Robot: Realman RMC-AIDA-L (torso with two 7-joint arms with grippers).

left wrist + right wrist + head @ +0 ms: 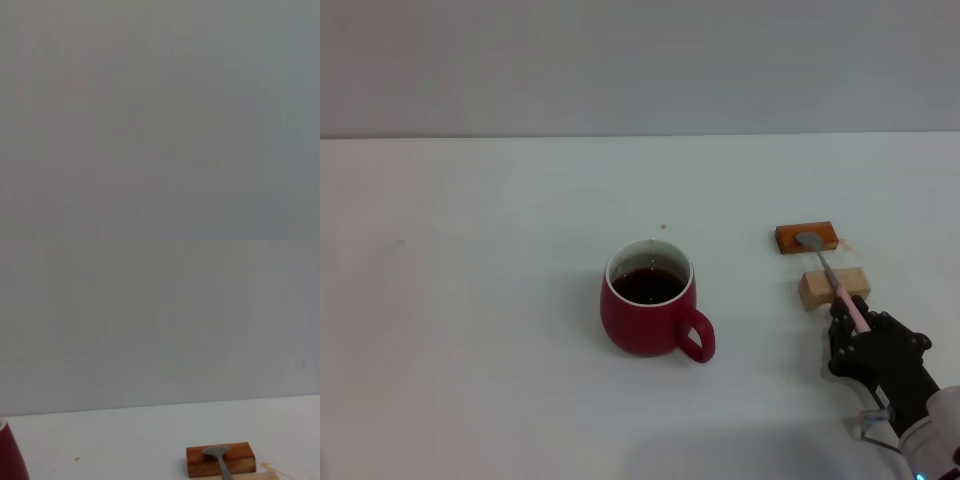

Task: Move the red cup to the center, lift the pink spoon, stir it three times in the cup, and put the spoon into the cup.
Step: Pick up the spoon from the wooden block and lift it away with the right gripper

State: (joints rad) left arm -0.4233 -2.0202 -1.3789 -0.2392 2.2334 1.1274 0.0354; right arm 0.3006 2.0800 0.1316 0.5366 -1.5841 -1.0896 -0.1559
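Note:
The red cup (648,305) stands near the middle of the table with dark liquid inside and its handle toward the front right; its edge (9,455) shows in the right wrist view. The pink spoon (832,275) lies to the right of it. Its grey bowl (216,452) rests on an orange-brown block (806,238), and its neck crosses a tan block (832,288). My right gripper (853,312) is at the near end of the pink handle, shut on it. The left gripper is out of view.
The white table (470,300) runs back to a pale wall. The two blocks sit one behind the other at the right, about a cup's width from the cup. The left wrist view shows only flat grey.

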